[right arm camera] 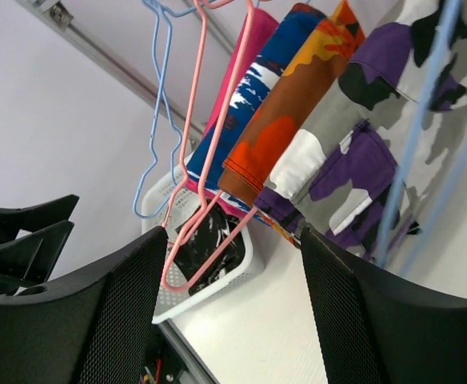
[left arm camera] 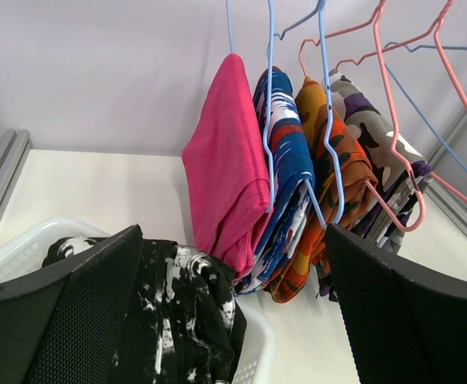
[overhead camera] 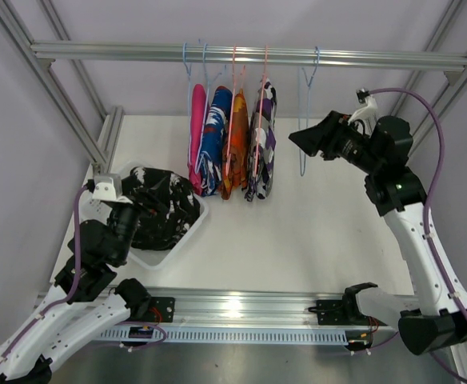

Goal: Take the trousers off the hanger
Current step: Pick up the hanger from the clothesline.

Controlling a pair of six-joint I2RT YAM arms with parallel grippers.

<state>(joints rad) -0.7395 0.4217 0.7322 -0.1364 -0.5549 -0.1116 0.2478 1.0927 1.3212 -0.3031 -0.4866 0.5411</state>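
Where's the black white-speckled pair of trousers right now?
Top view, left side of the table: the black speckled cloth trousers lie in the white plastic basket, just left of the hanging pink cloth trousers.

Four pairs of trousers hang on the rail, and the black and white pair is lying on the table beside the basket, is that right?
Not quite. The black speckled pair lies inside the white basket, not beside it, as the top external view shows. Four do hang on the rail: pink, blue patterned, orange and purple patterned.
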